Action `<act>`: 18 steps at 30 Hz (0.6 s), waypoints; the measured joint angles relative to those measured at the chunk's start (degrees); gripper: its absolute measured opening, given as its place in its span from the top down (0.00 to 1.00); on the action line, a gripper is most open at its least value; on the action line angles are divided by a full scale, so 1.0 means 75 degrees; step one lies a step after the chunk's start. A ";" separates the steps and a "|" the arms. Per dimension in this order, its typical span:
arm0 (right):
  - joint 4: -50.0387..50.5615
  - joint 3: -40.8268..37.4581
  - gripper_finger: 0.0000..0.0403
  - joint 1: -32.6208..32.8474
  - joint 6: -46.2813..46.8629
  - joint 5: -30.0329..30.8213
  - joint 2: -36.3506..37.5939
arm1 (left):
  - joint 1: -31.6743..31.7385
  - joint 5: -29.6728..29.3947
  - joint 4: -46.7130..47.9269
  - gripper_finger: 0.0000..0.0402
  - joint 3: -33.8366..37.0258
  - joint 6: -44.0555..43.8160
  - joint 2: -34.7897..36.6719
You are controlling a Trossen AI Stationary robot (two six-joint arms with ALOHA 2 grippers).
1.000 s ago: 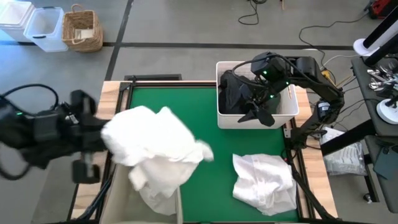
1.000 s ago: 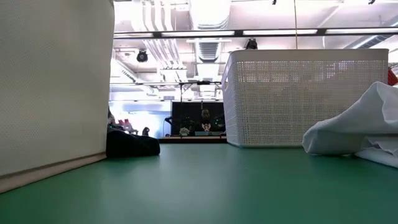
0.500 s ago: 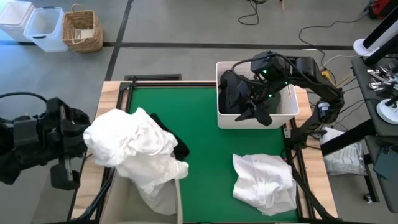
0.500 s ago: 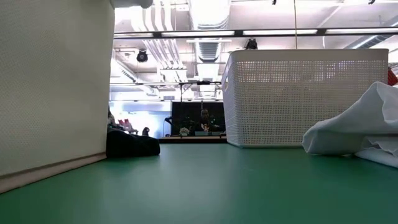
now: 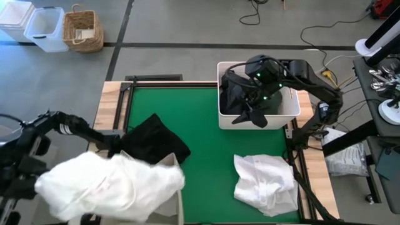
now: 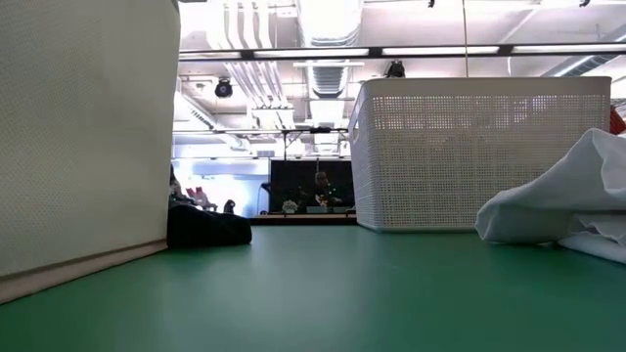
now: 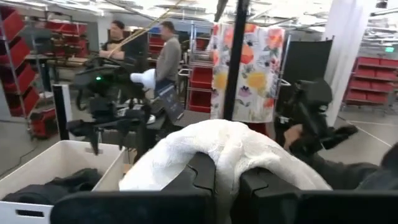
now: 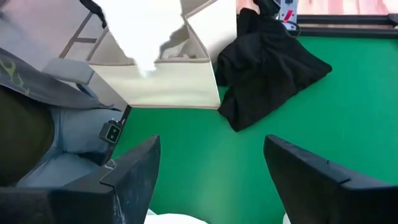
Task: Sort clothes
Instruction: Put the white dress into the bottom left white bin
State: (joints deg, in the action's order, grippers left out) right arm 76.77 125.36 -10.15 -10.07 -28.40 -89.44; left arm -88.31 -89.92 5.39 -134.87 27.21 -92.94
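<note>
white garment (image 5: 109,184) pinched in left claw (image 7: 227,186)

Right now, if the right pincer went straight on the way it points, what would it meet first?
Probably the bare green table between its open fingers; beyond that lies the black garment. The right pincer hangs over the white basket, so depth is uncertain.

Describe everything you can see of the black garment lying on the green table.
The black garment is a soft, crumpled piece of dark fabric lying loose in a rumpled heap on the green table, on its left side, next to the beige fabric bin. No gripper holds it. In the high view, the white garment held by the left gripper overlaps its near edge. The low view shows it as a low dark mound resting flat on the mat.
</note>
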 joint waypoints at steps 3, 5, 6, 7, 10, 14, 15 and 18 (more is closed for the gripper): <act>-0.0170 -0.0026 0.31 0.0001 0.0003 -0.0003 -0.0050 | -0.0007 0.0001 0.0015 1.00 0.0000 0.0091 -0.0137; -0.0333 -0.0043 0.31 0.0003 0.0016 -0.0003 -0.0063 | -0.0002 -0.0001 0.0061 1.00 0.0000 0.0163 -0.0203; -0.0377 -0.0058 0.32 0.0003 0.0039 -0.0003 -0.0074 | -0.0001 0.0002 0.0077 1.00 0.0003 0.0200 -0.0220; -0.0469 -0.0068 0.32 0.0005 0.0065 -0.0005 -0.0095 | -0.0002 -0.0001 0.0085 1.00 0.0003 0.0227 -0.0235; -0.0528 -0.0079 0.34 0.0015 0.0147 -0.0003 -0.0109 | 0.0018 0.0001 0.0202 1.00 0.0003 0.0233 -0.0266; -0.0564 -0.0122 0.35 0.0015 0.0149 -0.0006 -0.0109 | 0.0117 -0.0006 0.0365 1.00 0.0004 0.0247 -0.0346; -0.0564 -0.0125 0.35 0.0015 0.0149 -0.0004 -0.0109 | 0.0145 -0.0002 0.0380 1.00 0.0006 0.0247 -0.0348; -0.0564 -0.0125 0.35 0.0015 0.0140 -0.0006 -0.0109 | 0.0241 -0.0007 0.0480 1.00 0.0003 0.0244 -0.0331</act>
State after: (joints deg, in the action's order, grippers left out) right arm 72.53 124.42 -10.04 -9.02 -28.45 -90.26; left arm -86.50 -89.97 8.99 -134.85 29.04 -95.42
